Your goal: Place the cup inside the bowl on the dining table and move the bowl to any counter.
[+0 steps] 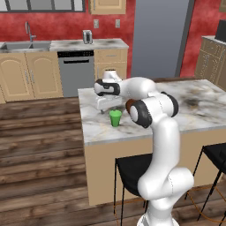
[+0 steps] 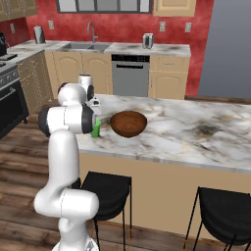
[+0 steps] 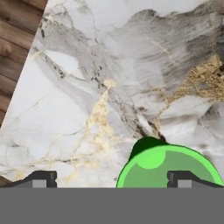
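- Nearest my hand camera, my pincer point(image 3: 111, 179) stands wide open, holding nothing: two small dark tips sit far apart at the bottom of the hand view.
- The cup point(image 3: 169, 167) lies at the lower right of that view, seen from above: a bright green round rim with a paler patch inside. I see nothing in it. My right-side tip overlaps its rim in the picture; whether it touches, I cannot tell. The cup's lower part is hidden by my pincer's grey body along the bottom.
- In the left base view the cup point(image 1: 115, 118) stands upright on the table point(image 1: 101, 128), centre of the frame, just below my pincer point(image 1: 105, 103).
- In the right base view the cup point(image 2: 96, 129) shows as a green sliver, partly hidden behind my arm's dark joint.
- The bowl point(image 2: 128, 123) is dark brown, rounded and deep, wood-like, standing on the table point(image 2: 196, 142) just right of the cup, centre of that frame. Its inside looks empty.
- In the left base view the bowl point(image 1: 127, 106) is a brown edge; my arm covers the rest.
- The table top is white-grey marble with dark smudges and gold veins; its sides are plain tan.
- Black stools point(image 1: 130, 170) stand at its near side, lower frame.
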Robot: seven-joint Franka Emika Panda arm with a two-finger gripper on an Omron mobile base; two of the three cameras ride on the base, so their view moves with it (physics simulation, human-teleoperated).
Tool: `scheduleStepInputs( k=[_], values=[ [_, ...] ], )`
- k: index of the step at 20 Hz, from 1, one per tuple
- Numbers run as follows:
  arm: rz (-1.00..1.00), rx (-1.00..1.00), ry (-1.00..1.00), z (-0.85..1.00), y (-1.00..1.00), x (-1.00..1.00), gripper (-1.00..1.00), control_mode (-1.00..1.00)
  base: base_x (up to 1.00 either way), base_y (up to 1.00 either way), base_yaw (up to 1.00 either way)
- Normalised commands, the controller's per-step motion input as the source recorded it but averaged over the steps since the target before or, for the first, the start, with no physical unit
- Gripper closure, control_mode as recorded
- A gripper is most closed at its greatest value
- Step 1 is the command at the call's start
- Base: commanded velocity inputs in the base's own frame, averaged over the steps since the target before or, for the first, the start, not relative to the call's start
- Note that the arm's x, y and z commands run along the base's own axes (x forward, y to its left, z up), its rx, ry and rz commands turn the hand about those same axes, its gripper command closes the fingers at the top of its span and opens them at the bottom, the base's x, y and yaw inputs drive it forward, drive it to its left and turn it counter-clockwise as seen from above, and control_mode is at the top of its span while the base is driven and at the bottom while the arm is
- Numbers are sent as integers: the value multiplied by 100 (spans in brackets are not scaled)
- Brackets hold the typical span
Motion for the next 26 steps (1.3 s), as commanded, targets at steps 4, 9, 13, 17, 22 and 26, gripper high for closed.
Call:
scheduleStepInputs(
  k=[4, 9, 13, 17, 22, 26],
  values=[
    [0, 0, 0, 0, 0, 4, -100, -100, 0, 0, 0],
    [0, 0, 1, 0, 0, 0, -100, -100, 0, 0, 0],
    [0, 0, 2, -10, 0, 0, -100, -100, 0, 0, 0],
    [0, 0, 2, -25, 0, 0, -100, -100, 0, 0, 0],
    [0, 0, 0, -21, 0, 0, -100, -100, 0, 0, 0],
    [0, 0, 0, -13, 0, 0, -100, -100, 0, 0, 0]
  ],
)
